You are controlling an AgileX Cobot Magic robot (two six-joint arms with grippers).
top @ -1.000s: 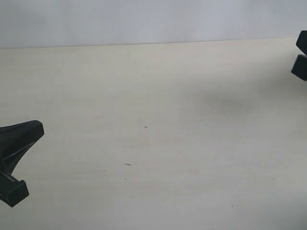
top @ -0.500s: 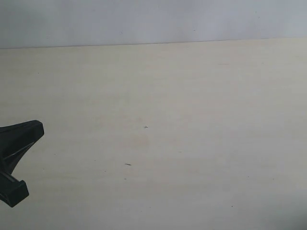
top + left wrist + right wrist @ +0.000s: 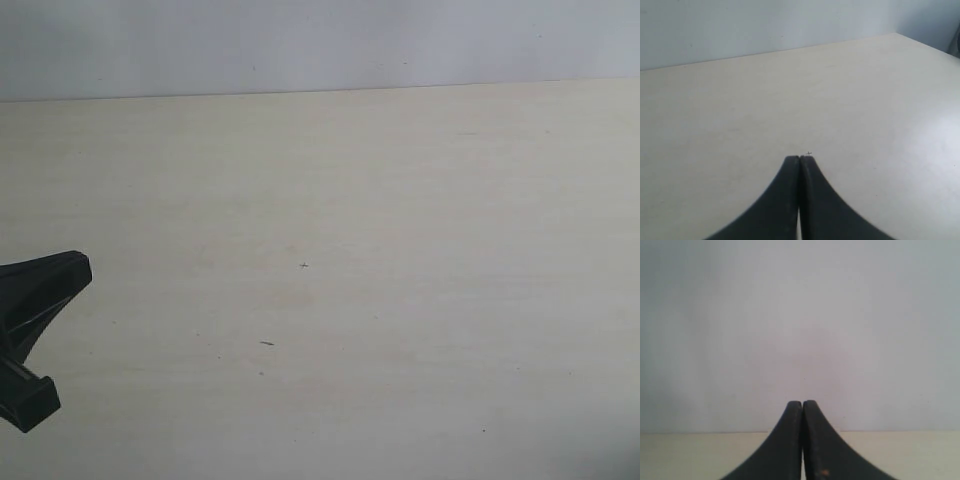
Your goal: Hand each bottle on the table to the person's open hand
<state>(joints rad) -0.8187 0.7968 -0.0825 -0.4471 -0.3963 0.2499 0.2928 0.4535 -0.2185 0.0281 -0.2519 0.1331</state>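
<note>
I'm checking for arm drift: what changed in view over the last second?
The right claw left the exterior view past its right edge; only its wrist view shows it now, shut and empty. The left claw stayed at the left edge, shut. The table looks unchanged.

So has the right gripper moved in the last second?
Yes. The right gripper was at the exterior view's right side, just below the table's far edge. It has since gone out past that side.
</note>
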